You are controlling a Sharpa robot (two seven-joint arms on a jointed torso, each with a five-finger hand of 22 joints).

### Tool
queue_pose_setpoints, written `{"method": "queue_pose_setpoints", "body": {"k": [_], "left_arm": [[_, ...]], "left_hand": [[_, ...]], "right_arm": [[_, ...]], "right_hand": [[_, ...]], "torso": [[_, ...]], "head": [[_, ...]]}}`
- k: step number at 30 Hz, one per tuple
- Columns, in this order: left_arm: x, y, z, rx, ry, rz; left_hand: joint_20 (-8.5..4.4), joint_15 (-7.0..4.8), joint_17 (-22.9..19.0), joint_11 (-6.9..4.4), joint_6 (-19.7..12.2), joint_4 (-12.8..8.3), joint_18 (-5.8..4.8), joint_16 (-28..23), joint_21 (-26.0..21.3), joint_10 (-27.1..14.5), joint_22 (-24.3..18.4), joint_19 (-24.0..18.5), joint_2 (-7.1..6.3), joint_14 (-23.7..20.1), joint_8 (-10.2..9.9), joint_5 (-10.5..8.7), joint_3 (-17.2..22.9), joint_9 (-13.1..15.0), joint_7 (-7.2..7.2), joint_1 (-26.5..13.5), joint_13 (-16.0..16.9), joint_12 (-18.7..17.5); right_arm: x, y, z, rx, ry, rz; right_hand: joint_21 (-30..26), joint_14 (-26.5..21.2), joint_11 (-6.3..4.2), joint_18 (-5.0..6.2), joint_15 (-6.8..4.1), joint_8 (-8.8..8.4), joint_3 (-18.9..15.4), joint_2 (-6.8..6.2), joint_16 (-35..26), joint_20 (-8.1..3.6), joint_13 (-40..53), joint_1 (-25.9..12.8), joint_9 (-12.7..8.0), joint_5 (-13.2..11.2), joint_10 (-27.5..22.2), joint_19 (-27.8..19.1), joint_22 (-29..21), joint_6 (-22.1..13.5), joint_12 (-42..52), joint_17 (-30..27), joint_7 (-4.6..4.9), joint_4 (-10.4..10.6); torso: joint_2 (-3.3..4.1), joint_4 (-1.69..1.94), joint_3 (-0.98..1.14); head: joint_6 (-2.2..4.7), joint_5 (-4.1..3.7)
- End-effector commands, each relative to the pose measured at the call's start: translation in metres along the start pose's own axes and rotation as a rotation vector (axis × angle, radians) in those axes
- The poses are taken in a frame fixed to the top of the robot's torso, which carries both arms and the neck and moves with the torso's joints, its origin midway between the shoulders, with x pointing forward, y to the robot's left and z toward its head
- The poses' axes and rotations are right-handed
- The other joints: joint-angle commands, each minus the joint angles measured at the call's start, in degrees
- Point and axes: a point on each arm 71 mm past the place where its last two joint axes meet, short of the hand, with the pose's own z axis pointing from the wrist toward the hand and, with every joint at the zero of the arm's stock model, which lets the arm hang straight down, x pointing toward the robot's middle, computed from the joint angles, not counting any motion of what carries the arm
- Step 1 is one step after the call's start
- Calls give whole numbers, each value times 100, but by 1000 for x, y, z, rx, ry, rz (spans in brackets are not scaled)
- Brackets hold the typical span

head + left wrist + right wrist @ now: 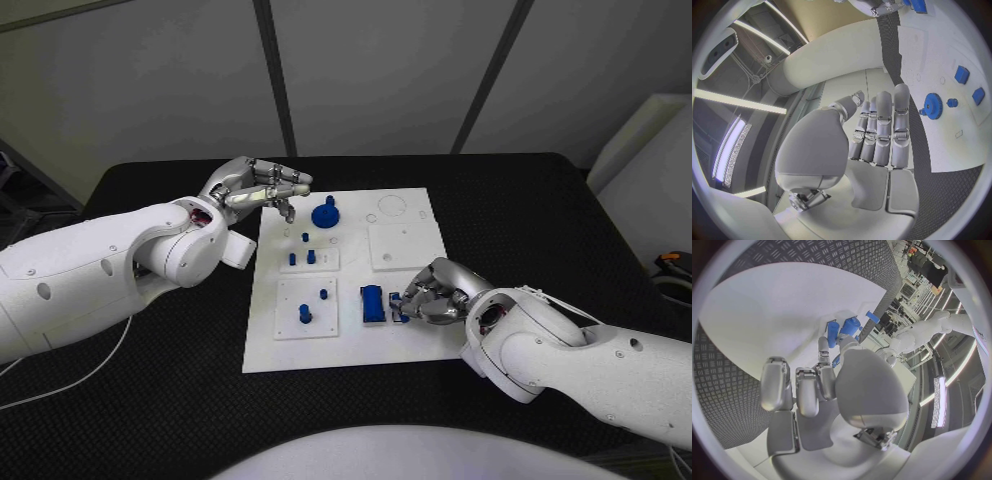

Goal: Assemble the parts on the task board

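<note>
The white task board [289, 350] lies mid-table. A blue gear [326, 213] stands near its far left corner, also seen as the gear [932, 106] in the left wrist view. My left hand [260, 190] hovers just left of the gear, holding nothing, its fingers [882, 130] stretched out side by side. Several small blue pegs [306, 313] stand in the left-hand plates. A blue block [374, 303] lies at the board's near right. My right hand [433, 293] sits beside it, fingers curled, pinching a small blue part [848, 327] above the board [773, 315].
Black table [159, 400] surrounds the board. A bare white square plate [404, 245] sits at the board's right middle, with round cut-outs [391, 208] beyond it. A white box [649, 140] stands off the table's far right.
</note>
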Motion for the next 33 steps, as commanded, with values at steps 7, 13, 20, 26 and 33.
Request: {"method": "queue_pose_setpoints", "body": {"k": [7, 13, 20, 26, 33], "left_arm": [[2, -1, 0, 5, 18, -7], [2, -1, 0, 4, 20, -8], [3, -1, 1, 2, 23, -9], [3, -1, 1, 1, 24, -9], [3, -1, 1, 0, 25, -9]], "left_hand": [[22, 37, -6, -14, -19, -19, 37, -23, -27, -38, -9, 21, 39, 3, -10, 39, 10, 0, 2, 5, -7, 37], [22, 37, -6, -14, -19, -19, 37, -23, -27, -38, -9, 21, 39, 3, -10, 39, 10, 0, 2, 5, -7, 37], [22, 37, -6, -14, -19, -19, 37, -23, -27, -38, -9, 21, 39, 3, -10, 39, 10, 0, 2, 5, -7, 37], [22, 37, -6, -14, -19, -19, 37, -23, -27, -38, -9, 21, 39, 3, -10, 39, 10, 0, 2, 5, -7, 37], [21, 37, -8, -14, -21, -22, 37, -24, -30, -42, -9, 22, 40, 2, -10, 40, 11, -1, 3, 7, -8, 40]], "right_arm": [[5, -2, 3, 23, 50, -42], [4, -2, 5, 22, 36, -61], [4, 0, 5, 15, 30, -73], [5, 3, 5, 1, 29, -74], [6, 5, 4, -15, 25, -73]], "right_hand": [[7, 549, -77, -61, -55, 107, -94, 2, 42, -32, 636, -177, 42, 22, 135, 33, 165, 126, 57, 1292, -56, 13], [6, 550, -89, -61, -66, 151, -153, -2, 45, -43, 659, -266, 83, 21, 150, 35, 168, 137, 88, 1298, -69, 20], [3, 549, -95, -62, -74, 195, -268, -25, 42, -55, 663, -381, 132, 54, 153, 34, 168, 121, 88, 1293, -75, 18], [-7, 547, -89, -61, -70, 249, -508, -45, 38, -55, 672, -597, 196, -131, 155, 27, 161, 87, 89, 1285, -68, 25], [-10, 548, -80, -60, -62, 293, -789, -6, 39, -48, 687, -865, 251, -598, 162, 28, 164, 62, 100, 1288, -61, 35]], "torso": [[-4, -8, 2], [-5, -13, 7], [1, -12, 5], [2, -17, 6], [0, -12, 5]], "head": [[-18, 18], [-9, 12], [-1, 6], [-6, 5], [-11, -7]]}}
